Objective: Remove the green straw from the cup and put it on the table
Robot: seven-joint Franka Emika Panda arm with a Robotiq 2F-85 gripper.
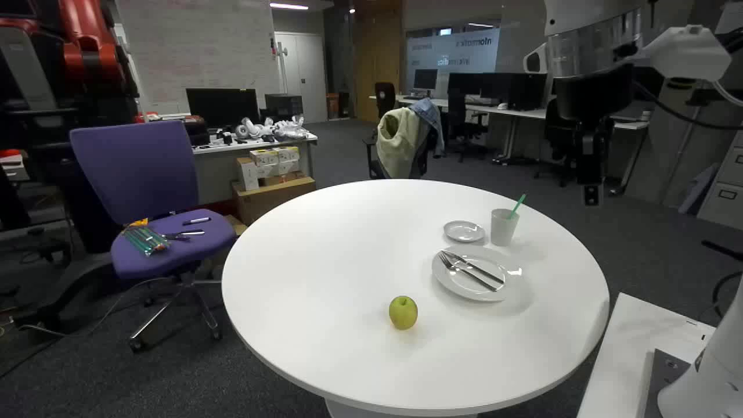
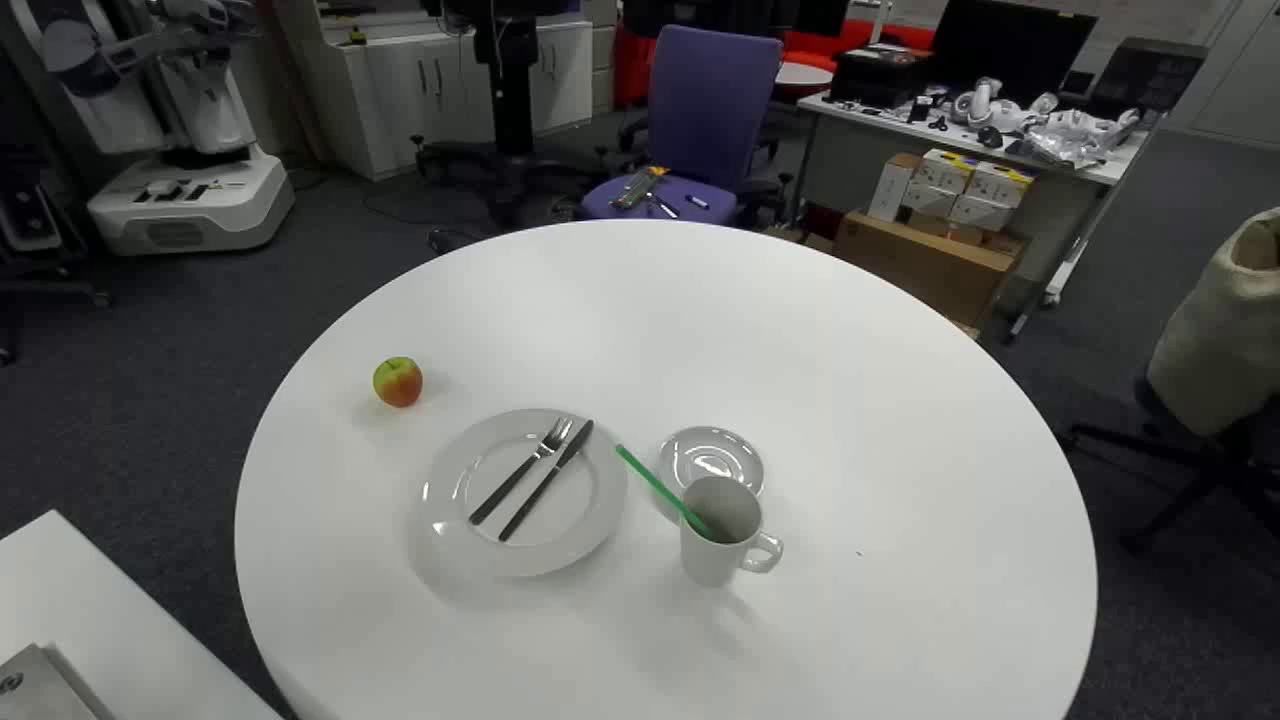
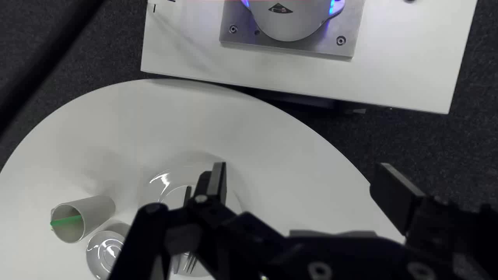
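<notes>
One big round white counter (image 1: 325, 244) fills the middle of your work area, and both exterior views show it. Past its edge, again in both, you can make out a purple chair (image 1: 136, 168). Your white arm (image 1: 688, 52) comes in from the top right corner of an exterior view, and the jaws at its end hang in the air, well apart from the things on the counter. In the wrist view you see them spread wide, the two sides far from each other, and you have hold of nothing.

Your plate (image 2: 445, 495) is the widest dish, lying flat on the counter. The cup (image 2: 708, 568) is next: plain and white, standing upright near the plate. Just beside it, also near the plate, you have a small saucer (image 2: 705, 450) lying flat. Your apple (image 2: 398, 382) sits on its own, green with a red patch, and the plate lies between it and the cup. On the plate a knife (image 2: 574, 446) and a fork (image 2: 508, 487) lie side by side, slanting the same way.

Thinnest of all is your green straw (image 2: 663, 490). You'll find it in the cup: it stands tilted, its lower part down inside and its upper end poking out above the rim. Both exterior views show you this, and in the wrist view you can look into the cup's mouth and see the green strip crossing it.
</notes>
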